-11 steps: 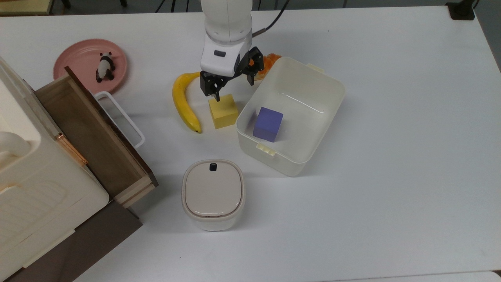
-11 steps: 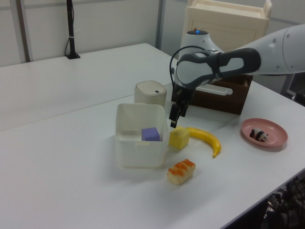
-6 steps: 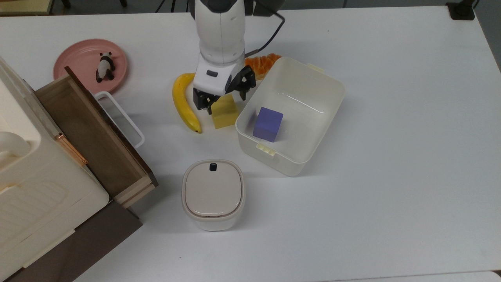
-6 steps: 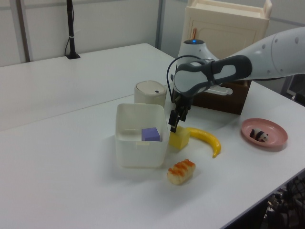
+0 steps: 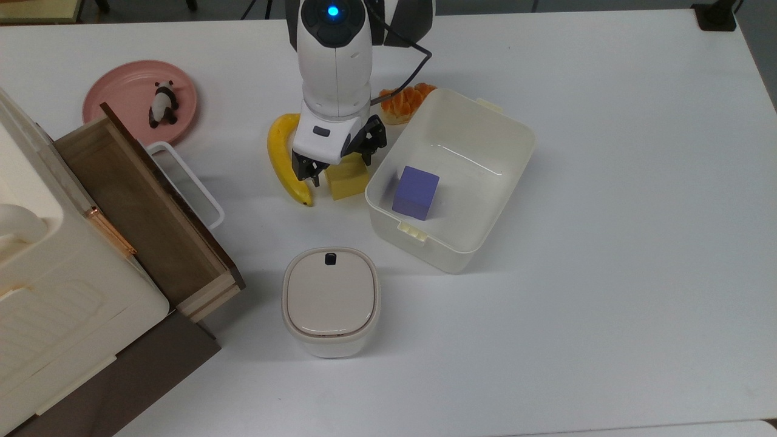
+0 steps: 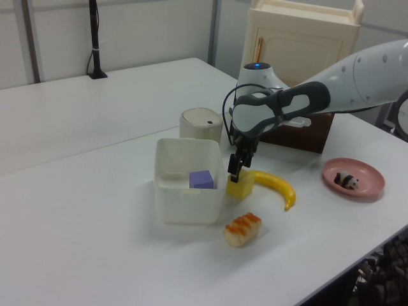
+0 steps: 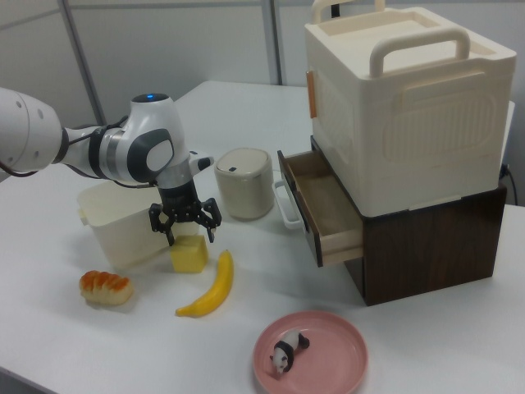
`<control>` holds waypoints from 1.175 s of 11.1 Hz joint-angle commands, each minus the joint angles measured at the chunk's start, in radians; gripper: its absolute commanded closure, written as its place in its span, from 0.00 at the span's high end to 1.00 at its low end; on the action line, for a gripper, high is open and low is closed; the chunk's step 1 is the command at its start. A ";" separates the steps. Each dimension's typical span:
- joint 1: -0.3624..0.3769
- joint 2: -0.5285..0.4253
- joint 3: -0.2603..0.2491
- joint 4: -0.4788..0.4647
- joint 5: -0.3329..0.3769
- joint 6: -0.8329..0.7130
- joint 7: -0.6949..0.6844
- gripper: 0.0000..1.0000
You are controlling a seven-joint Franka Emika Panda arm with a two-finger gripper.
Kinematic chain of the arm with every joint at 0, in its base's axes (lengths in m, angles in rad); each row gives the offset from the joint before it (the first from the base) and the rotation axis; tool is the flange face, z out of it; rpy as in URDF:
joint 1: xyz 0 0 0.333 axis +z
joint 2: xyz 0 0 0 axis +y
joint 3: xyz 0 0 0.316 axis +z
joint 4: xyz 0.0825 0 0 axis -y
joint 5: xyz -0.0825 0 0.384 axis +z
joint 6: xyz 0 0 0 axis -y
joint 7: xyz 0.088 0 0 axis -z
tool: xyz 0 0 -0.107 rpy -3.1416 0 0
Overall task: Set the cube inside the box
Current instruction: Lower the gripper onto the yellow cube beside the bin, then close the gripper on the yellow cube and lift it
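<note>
The hand (image 5: 335, 165) is sitting right down over the yellow cube (image 5: 348, 182), its white body hiding a small part of the cube's top in the top view. The black fingers (image 7: 212, 220) are standing spread wide, one on each side of the cube, with no clear squeeze on it. The cube is resting on the counter (image 5: 607, 182), just beside the box (image 5: 467, 255) and outside its wall, between the box and the banana (image 5: 280, 159). Inside the box a purple cube (image 5: 416, 192) is lying near the latch end closest to the lidded bin (image 5: 331, 300). In the left view the black fingers are cutting off part of the yellow cube's top. Beyond the banana from the box, the wooden drawer (image 5: 142, 209) is standing open; its inside is empty.
</note>
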 commanded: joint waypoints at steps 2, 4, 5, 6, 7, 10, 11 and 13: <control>0.011 0.013 -0.008 0.000 -0.062 0.010 0.021 0.47; 0.010 0.013 -0.008 0.000 -0.064 0.012 0.019 0.22; 0.010 0.013 -0.008 0.000 -0.064 0.012 0.019 0.21; 0.010 0.010 -0.008 0.005 -0.064 0.012 0.021 0.22; 0.007 -0.010 -0.008 0.008 -0.061 0.012 0.031 0.22; -0.038 -0.143 -0.008 0.008 -0.050 0.007 0.044 0.22; -0.039 -0.177 -0.008 0.008 -0.049 0.001 0.044 0.23; -0.032 -0.191 -0.010 0.008 -0.049 0.003 0.044 0.24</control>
